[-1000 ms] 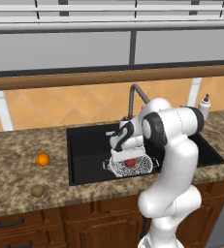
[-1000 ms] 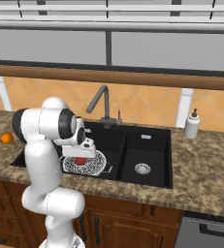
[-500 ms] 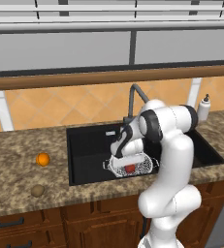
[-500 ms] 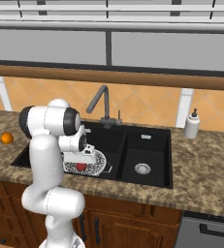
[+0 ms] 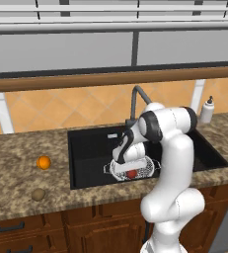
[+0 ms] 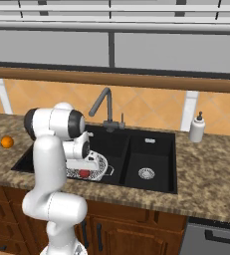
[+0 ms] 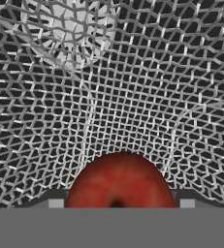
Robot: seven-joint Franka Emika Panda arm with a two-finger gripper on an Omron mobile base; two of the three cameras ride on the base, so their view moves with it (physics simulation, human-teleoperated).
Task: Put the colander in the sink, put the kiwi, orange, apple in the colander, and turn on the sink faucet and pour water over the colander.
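1. The apple (image 7: pixel 120 180) now sits low inside the colander (image 5: pixel 133 169), which rests in the sink (image 5: pixel 91 143); a second ago it hung higher.
2. The tool (image 7: pixel 118 203) has sunk with it, jaws apparently pinching the apple.
3. Release seems next; the orange (image 5: pixel 43 162) and kiwi (image 5: pixel 38 194) wait on the table (image 5: pixel 17 173).

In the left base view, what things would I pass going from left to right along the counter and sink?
Kiwi → orange → colander holding the apple → white soap bottle.
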